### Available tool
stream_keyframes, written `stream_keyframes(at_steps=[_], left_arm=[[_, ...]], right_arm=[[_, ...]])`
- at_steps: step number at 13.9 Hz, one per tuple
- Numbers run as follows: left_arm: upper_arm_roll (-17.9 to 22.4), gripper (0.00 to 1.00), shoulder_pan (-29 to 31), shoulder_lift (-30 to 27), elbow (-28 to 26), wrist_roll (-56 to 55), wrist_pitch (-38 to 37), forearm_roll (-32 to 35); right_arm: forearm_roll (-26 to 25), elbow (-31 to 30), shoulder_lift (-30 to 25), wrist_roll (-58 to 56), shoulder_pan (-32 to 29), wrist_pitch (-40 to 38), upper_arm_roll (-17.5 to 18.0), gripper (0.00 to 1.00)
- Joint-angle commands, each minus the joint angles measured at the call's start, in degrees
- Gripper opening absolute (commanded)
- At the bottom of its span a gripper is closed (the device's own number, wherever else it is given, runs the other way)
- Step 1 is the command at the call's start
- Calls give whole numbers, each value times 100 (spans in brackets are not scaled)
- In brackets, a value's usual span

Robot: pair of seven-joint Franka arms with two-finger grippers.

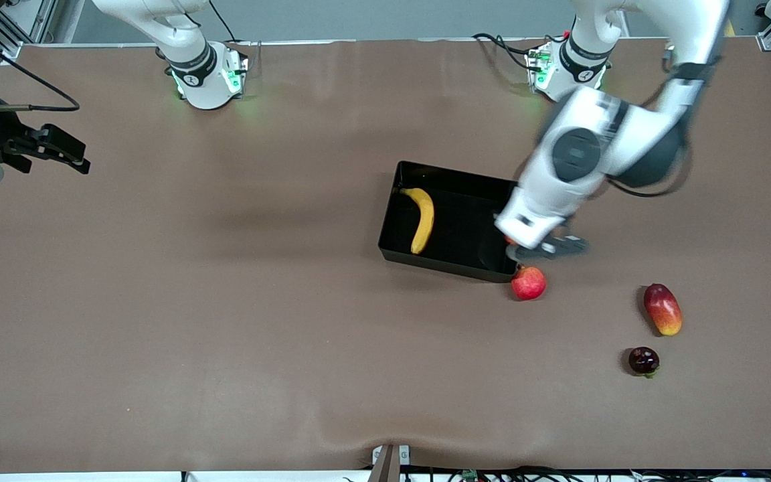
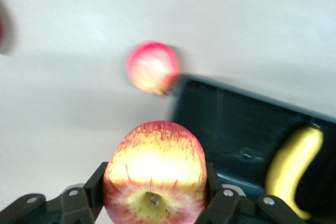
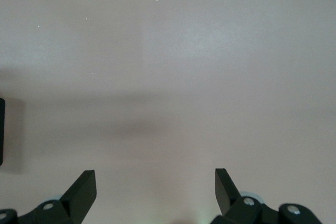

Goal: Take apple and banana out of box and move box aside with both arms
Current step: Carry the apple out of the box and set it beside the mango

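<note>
1. Clock reference: laid flat on the table, 12 at the robot bases, 6 at the front camera.
2. Left gripper (image 1: 546, 249): pinches the apple (image 2: 155, 174) across its sides, dimple end toward the wrist camera. It hangs over the 4 o'clock corner of the box (image 1: 466, 231).
3. Apple: smooth, waxy, rounded skin, red streaked over yellow. Judged firm, light and slip-prone; grip across the widest girth, as here, and avoid heavy squeeze, which bruises.
4. Banana (image 1: 421, 219): lies in the box along its 9 o'clock wall. Curved, matte yellow, dark tips. Judged soft under the peel; take hold at mid-length, across the narrow width.
5. Box: glossy black plastic, thin upright walls, shallow. Judged light and slick; pinch the opposing short walls, one arm each.
6. Pomegranate (image 1: 528, 283): on the table (image 1: 225, 301) at 4 o'clock, just beside the box corner; a placing hazard.
7. Right gripper (image 3: 156, 184): fingers spread, empty, waiting over bare table at 9 o'clock, well apart from the box.
</note>
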Motion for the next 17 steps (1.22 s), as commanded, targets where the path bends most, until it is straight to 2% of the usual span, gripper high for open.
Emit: stream_keyframes(at_steps=[1, 4, 7, 14, 15, 16, 17], left_arm=[[-47, 0, 824, 226, 95, 832, 71, 84], [-47, 0, 1467, 700, 77, 1300, 607, 93], [-38, 0, 1837, 1139, -2, 1398, 933, 312], [-29, 0, 2128, 1949, -107, 1398, 1609, 831], [-29, 16, 2137, 1975, -116, 1398, 1671, 831], [-29, 47, 2137, 1967, -116, 1398, 1672, 831], [-38, 98, 2137, 1950, -116, 1398, 1672, 831]], right_arm=[[-100, 28, 4, 58, 35, -52, 3, 100], [-100, 29, -4, 49, 26, -52, 3, 100], [-100, 37, -4, 49, 17, -52, 3, 100], [-100, 37, -4, 49, 26, -61, 3, 100], [-100, 37, -4, 49, 26, -61, 3, 100], [-100, 29, -4, 49, 26, -61, 3, 100], [-100, 28, -4, 49, 26, -61, 3, 100]])
